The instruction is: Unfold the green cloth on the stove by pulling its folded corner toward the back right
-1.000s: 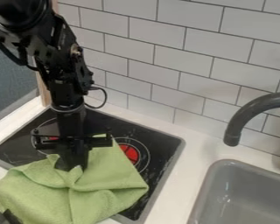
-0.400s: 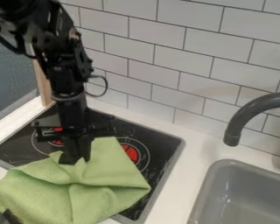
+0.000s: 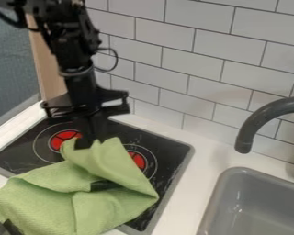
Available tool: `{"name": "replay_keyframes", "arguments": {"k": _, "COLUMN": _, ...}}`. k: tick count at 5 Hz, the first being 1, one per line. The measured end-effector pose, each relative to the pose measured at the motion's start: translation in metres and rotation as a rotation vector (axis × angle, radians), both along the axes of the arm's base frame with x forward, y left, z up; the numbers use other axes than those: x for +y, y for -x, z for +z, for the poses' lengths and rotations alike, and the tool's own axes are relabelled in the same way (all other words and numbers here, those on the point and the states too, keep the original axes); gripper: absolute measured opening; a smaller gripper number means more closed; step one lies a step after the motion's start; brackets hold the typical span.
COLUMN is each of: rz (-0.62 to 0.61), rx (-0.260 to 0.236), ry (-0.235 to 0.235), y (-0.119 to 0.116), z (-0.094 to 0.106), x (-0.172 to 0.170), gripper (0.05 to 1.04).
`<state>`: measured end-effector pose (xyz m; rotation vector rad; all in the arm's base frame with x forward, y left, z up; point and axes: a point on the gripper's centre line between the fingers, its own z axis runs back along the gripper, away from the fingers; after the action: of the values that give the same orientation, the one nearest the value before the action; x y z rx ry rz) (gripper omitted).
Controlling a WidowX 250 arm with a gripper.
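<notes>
Camera view, green cloth (image 3: 48, 202) below black pincer (image 3: 91, 143), upper fold gripped, over stovetop (image 3: 172, 159)

The gripper (image 3: 90, 144) is now higher, drawing up the upper part of the green cloth (image 3: 45, 202). A dark patch (image 3: 104, 185) appears among the folds, and the left-hand burner (image 3: 64, 140) is more exposed.

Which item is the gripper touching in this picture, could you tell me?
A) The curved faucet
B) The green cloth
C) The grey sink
B: the fingertips of the gripper are at the raised fold of the green cloth, above the black cooktop.
</notes>
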<state>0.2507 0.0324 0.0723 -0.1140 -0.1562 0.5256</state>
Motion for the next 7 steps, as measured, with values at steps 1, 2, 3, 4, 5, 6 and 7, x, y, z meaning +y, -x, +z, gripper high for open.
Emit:
{"name": "replay_keyframes", "arguments": {"k": 1, "rz": -0.013, "rx": -0.058, "ry": 0.058, "y": -0.017, "z": 0.014, "x": -0.016, "gripper": 0.048}}
{"name": "replay_keyframes", "arguments": {"k": 2, "rz": -0.050, "rx": -0.141, "ry": 0.097, "y": -0.034, "z": 0.025, "x": -0.035, "gripper": 0.048}}
{"name": "replay_keyframes", "arguments": {"k": 3, "rz": -0.089, "rx": -0.190, "ry": 0.108, "y": -0.049, "z": 0.027, "x": -0.051, "gripper": 0.048}}
{"name": "replay_keyframes", "arguments": {"k": 4, "rz": -0.108, "rx": -0.198, "ry": 0.115, "y": -0.068, "z": 0.019, "x": -0.070, "gripper": 0.048}}
{"name": "replay_keyframes", "arguments": {"k": 5, "rz": -0.115, "rx": -0.207, "ry": 0.103, "y": -0.086, "z": 0.003, "x": -0.082, "gripper": 0.048}}
{"name": "replay_keyframes", "arguments": {"k": 6, "rz": -0.106, "rx": -0.236, "ry": 0.098, "y": -0.098, "z": -0.011, "x": -0.084, "gripper": 0.048}}
{"name": "replay_keyframes", "arguments": {"k": 7, "rz": -0.122, "rx": -0.264, "ry": 0.078, "y": -0.109, "z": -0.018, "x": -0.090, "gripper": 0.048}}
